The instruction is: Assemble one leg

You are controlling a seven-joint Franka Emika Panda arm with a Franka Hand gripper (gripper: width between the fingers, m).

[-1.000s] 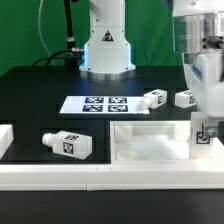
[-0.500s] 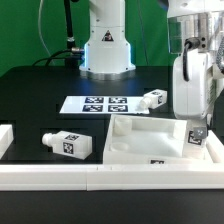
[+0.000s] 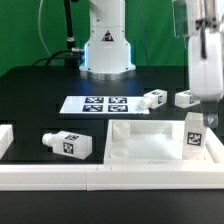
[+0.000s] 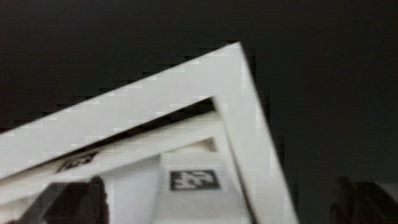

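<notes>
One leg [image 3: 194, 136], a white peg with a square tag on its side, stands upright in the corner of the large white panel [image 3: 140, 146] at the exterior view's right. My gripper [image 3: 204, 114] hangs just above it, a little to the exterior view's right. In the wrist view the same leg [image 4: 196, 182] stands inside the panel's corner [image 4: 222, 75]. The dark fingertips [image 4: 75, 202] sit well apart on either side of the leg and do not touch it. My gripper [image 4: 217, 206] is open and empty.
Two more legs [image 3: 153, 98] [image 3: 186, 97] lie behind the panel, and a third [image 3: 70, 145] lies at the exterior view's left. The marker board [image 3: 103, 104] lies in the middle. The robot base [image 3: 106, 45] stands at the back. A white rail [image 3: 60, 178] runs along the front.
My gripper was low around the leg at the panel's corner. It has let go and risen. The leg stays standing in the corner, and the panel has shifted slightly.
</notes>
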